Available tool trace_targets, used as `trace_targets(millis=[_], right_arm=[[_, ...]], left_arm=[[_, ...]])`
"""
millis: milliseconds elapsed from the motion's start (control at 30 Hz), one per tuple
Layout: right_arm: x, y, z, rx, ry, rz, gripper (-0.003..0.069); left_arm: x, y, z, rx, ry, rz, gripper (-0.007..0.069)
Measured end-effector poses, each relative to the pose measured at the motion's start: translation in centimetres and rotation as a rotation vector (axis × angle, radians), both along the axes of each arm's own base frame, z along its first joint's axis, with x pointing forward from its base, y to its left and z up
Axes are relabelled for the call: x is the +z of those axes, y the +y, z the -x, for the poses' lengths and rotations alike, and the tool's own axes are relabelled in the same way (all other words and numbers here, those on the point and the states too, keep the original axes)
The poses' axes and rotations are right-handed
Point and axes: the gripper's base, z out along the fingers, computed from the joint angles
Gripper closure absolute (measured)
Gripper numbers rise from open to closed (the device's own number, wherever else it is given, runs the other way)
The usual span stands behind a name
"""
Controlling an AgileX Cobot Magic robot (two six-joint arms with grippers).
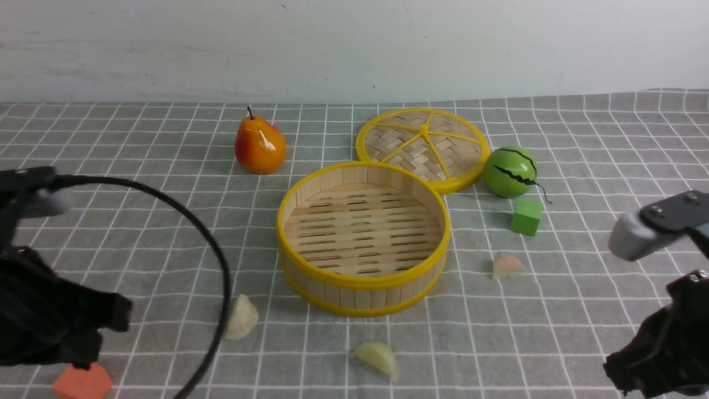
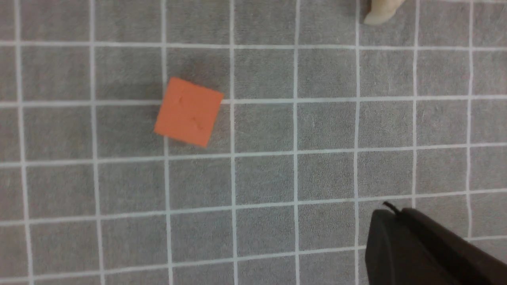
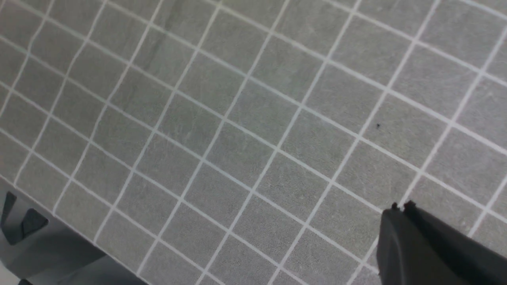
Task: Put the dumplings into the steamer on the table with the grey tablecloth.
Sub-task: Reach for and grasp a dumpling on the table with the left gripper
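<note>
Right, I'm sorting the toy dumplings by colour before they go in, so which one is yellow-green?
The crescent dumpling on the cloth in front of the steamer; the others are whitish and pinkish.

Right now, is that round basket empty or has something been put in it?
Empty: the basket is uncovered, and its slatted floor shows bare. The lid lies behind it.

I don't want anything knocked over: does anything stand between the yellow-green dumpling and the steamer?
Nothing visible does: between the yellow-green dumpling and the steamer there is only bare grey tablecloth.
</note>
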Motion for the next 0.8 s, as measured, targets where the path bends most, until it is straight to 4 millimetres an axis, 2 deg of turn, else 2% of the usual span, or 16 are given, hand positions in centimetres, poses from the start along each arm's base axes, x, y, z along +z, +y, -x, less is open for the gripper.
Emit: trace_targets(millis=[100,300,367,433,467,533,633,733,800], right_arm=[[0.0,0.6,-0.2,0.025,-0.008,0.002,0.0674],[0.1,0.7,-0.3,0.026,-0.026,0.004,0.0671],[0.1,0.7,-0.3,0.026,-0.026,0.004,0.067],[0.1,0.7,-0.3,0.025,-0.027,0.004,0.067],[0.1,0.7,-0.3,0.025,-0.027,0.004,0.067],[0.1,0.7,-0.3,0.025,-0.027,0.004,0.067],[0.1,0.7,-0.3,0.025,-0.027,0.004,0.0667],[0.1,0.7,-0.3,0.025,-0.028,0.004,0.0664],[0.1,0.7,-0.3,0.025,-0.028,0.004,0.0662]], left_arm=[[-1.3,-1.9,-2.3,-0.047,0.025,-0.031,0.0537],[-4.3,-5.6,-7.1,-0.111,0.045,-0.047,0.023],[-5.7,-6.3,-8.7,-0.113,0.061,-0.056,0.0146],[-7.0,-6.8,-10.1,-0.116,0.069,-0.071,0.0098],[-7.2,-6.8,-10.2,-0.116,0.073,-0.072,0.0095],[-9.0,-7.5,-11.9,-0.114,0.092,-0.078,0.0074],[-10.9,-8.1,-13.3,-0.114,0.108,-0.083,0.0084],[-12.0,-8.5,-14.2,-0.113,0.109,-0.083,0.0132],[-12.6,-8.7,-14.6,-0.101,0.115,-0.081,0.0204]])
